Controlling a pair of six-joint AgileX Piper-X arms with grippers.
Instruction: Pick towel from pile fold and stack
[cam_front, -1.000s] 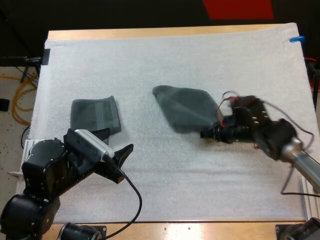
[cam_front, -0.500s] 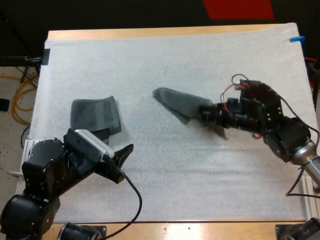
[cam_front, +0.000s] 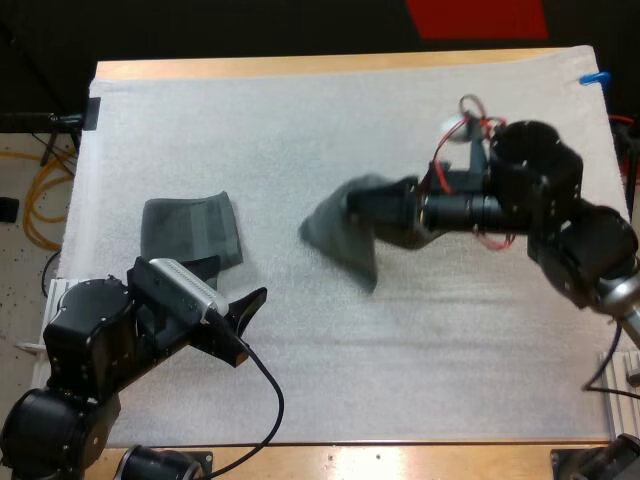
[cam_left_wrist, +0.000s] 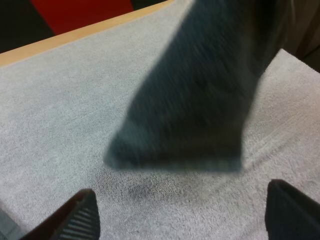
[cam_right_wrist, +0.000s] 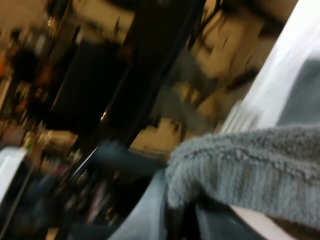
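A dark grey-green towel (cam_front: 338, 240) hangs in the air over the middle of the mat, and my right gripper (cam_front: 374, 208) is shut on its upper edge. In the right wrist view the towel's ribbed edge (cam_right_wrist: 240, 170) is pinched between the fingers (cam_right_wrist: 150, 210). A second towel (cam_front: 190, 230), folded, lies flat on the mat at the left. My left gripper (cam_front: 250, 325) hovers high near the front left, just in front of the folded towel, open with nothing in it. In the left wrist view the hanging towel (cam_left_wrist: 195, 110) sits ahead of my left gripper (cam_left_wrist: 187, 215), above the mat.
The white mat (cam_front: 330, 380) covers almost the whole table. The wooden table edge (cam_front: 330, 64) runs along the far side. Cables and floor lie beyond the mat's left edge.
My right gripper has risen and swung left and toward the far side with the towel. The towel has come off the mat and now hangs. The left arm has not moved.
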